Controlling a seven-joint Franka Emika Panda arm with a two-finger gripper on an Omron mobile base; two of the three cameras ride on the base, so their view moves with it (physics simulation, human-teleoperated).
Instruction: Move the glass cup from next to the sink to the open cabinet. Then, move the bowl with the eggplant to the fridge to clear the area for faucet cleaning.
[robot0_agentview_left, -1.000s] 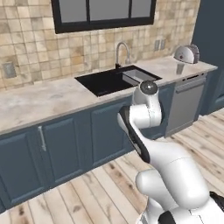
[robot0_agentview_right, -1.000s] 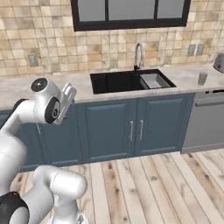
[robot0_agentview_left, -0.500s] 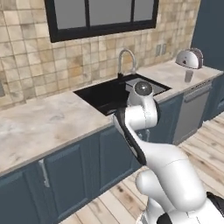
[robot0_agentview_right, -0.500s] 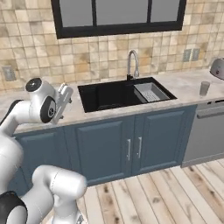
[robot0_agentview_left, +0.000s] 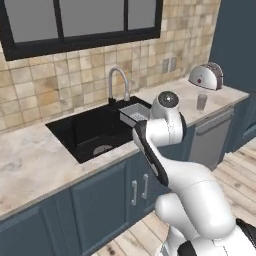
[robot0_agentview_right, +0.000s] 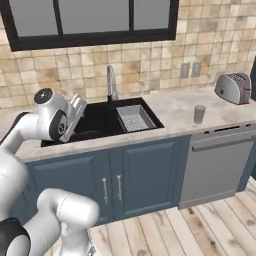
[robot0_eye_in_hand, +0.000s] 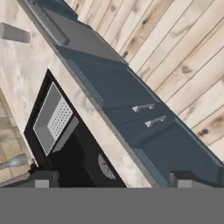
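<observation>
Marble-look counter (robot0_agentview_right: 175, 107) runs under a tiled wall and dark window. Pincer (robot0_eye_in_hand: 111, 181) hangs in front of the black sink (robot0_agentview_right: 100, 122), tips spread wide apart, nothing between them. Hand view looks down on sink, the grey strainer basket (robot0_eye_in_hand: 52, 118) and blue cabinet doors (robot0_eye_in_hand: 144, 116). Glass cup (robot0_agentview_right: 200, 114) stands on the counter, well off from the pincer, beyond the sink's far end. Toaster (robot0_agentview_right: 233, 88) sits farther still. Faucet (robot0_agentview_right: 110, 82) rises behind the sink.
</observation>
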